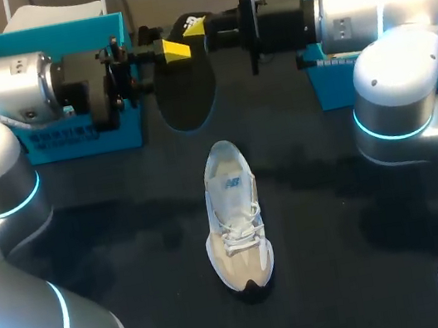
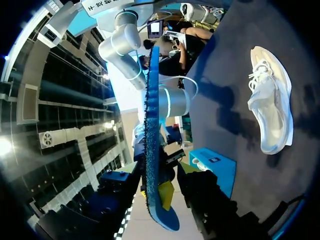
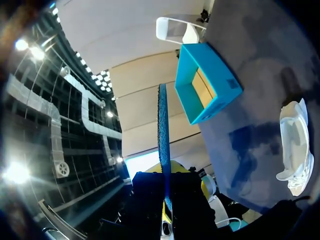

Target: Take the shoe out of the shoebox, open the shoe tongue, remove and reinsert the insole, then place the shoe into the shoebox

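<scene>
The right gripper (image 3: 165, 220) clamped the dark flat insole (image 1: 186, 94) aloft, beyond the white lace-up shoe (image 1: 234, 212) on the black table (image 1: 338, 220).

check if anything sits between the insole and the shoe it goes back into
Nothing visible does. The insole, held up by the right gripper, has only bare table between it and the shoe.

One white shoe (image 1: 234, 216) is counted on the one table (image 1: 347, 277). One dark insole (image 1: 186, 94) is seen beyond the shoe. Two teal boxes are counted, the left box (image 1: 123, 134) and the right box (image 1: 331, 88), both set farther back than the shoe, one to either side. Two tools are counted, the left tool (image 1: 169, 50) and the right tool (image 1: 194, 27), both beyond the shoe.
</scene>
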Motion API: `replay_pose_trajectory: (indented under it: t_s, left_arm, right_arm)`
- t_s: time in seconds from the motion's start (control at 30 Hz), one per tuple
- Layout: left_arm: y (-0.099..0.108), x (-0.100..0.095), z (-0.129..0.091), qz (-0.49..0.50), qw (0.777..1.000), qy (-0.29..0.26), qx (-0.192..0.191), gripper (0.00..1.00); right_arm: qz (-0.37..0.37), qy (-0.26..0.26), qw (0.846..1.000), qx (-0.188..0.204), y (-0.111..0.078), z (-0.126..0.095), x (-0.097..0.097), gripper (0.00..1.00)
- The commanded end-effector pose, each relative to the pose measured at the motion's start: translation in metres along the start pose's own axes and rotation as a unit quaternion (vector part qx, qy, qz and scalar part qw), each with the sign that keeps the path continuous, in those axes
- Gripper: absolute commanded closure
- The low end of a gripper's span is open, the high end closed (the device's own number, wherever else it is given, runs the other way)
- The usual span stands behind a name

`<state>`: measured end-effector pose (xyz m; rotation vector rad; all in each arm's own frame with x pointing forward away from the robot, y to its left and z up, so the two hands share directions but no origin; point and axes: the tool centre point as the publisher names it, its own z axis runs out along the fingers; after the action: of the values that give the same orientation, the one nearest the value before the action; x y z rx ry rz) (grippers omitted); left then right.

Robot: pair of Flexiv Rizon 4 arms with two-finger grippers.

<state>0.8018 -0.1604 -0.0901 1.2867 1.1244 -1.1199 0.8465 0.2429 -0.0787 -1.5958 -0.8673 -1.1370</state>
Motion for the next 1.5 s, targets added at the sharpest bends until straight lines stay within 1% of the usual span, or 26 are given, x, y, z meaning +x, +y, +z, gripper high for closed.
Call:
replay_pose_trajectory:
  t_s: [0.03,0.1,0.13,0.2,0.33,0.4,0.43,0.47,0.5,0.63,0.77,0.8,0.83,0.87,1.07,1.27,1.37,1.5]
  left_arm:
    - [0.001,0.000,-0.003,0.000,1.000,-0.001,0.003,0.56]
    - [0.000,0.000,-0.005,-0.004,1.000,-0.004,0.004,0.57]
    - [0.000,0.000,-0.005,-0.005,1.000,-0.004,0.004,0.62]
    - [-0.002,0.000,-0.006,-0.005,1.000,-0.005,0.004,0.68]
    - [-0.004,0.000,-0.007,-0.008,1.000,-0.007,0.006,0.71]
    - [-0.005,0.001,-0.006,-0.009,1.000,-0.008,0.006,0.75]
    - [-0.005,0.001,-0.005,-0.010,1.000,-0.009,0.006,0.87]
    - [-0.005,0.001,-0.004,-0.010,1.000,-0.009,0.006,0.96]
    - [-0.005,0.001,-0.004,-0.011,1.000,-0.010,0.006,1.00]
    - [-0.004,0.001,-0.004,-0.009,1.000,-0.010,0.005,1.00]
    - [-0.003,0.001,-0.004,-0.013,1.000,-0.011,0.003,1.00]
    - [-0.004,0.001,-0.005,-0.013,1.000,-0.011,0.003,1.00]
    - [-0.005,0.000,-0.006,-0.013,1.000,-0.012,0.003,1.00]
    - [-0.006,-0.001,-0.007,-0.012,1.000,-0.012,0.003,1.00]
    - [-0.010,-0.006,-0.018,-0.015,1.000,-0.016,-0.002,1.00]
    - [-0.015,-0.004,-0.030,-0.021,1.000,-0.016,-0.004,1.00]
    - [-0.016,-0.002,-0.033,-0.022,1.000,-0.011,-0.005,1.00]
    - [-0.018,-0.001,-0.037,-0.027,1.000,-0.010,-0.011,1.00]
  right_arm:
    - [0.000,-0.004,1.000,-0.003,0.000,-0.001,0.002,1.00]
    - [0.000,-0.005,1.000,-0.002,0.001,-0.002,0.002,1.00]
    - [0.000,-0.004,1.000,0.000,0.001,-0.002,0.001,1.00]
    - [0.001,-0.004,1.000,0.003,0.002,-0.002,0.000,1.00]
    - [0.001,-0.004,1.000,0.006,0.004,-0.001,-0.001,1.00]
    - [0.001,-0.004,1.000,0.007,0.005,-0.001,-0.001,1.00]
    - [0.001,-0.004,1.000,0.008,0.005,0.000,0.000,1.00]
    - [0.001,-0.003,1.000,0.009,0.006,0.000,-0.001,1.00]
    - [0.001,-0.003,1.000,0.010,0.006,0.001,-0.001,1.00]
    - [-0.013,-0.002,1.000,0.011,0.003,0.002,-0.002,1.00]
    - [-0.029,0.001,0.999,0.022,-0.001,0.001,-0.004,1.00]
    - [-0.034,-0.003,0.999,0.022,-0.002,0.001,-0.004,0.70]
    - [-0.037,-0.005,0.999,0.022,-0.003,-0.001,-0.004,0.13]
    - [-0.039,-0.008,0.999,0.021,-0.003,-0.004,-0.006,0.00]
    - [-0.082,-0.024,0.996,0.013,-0.004,-0.024,-0.013,0.00]
    - [-0.124,-0.021,0.992,0.025,-0.007,-0.039,-0.018,0.00]
    - [-0.146,-0.005,0.989,0.025,-0.007,-0.049,-0.018,0.00]
    - [-0.185,0.000,0.982,0.045,-0.010,-0.062,-0.021,0.00]
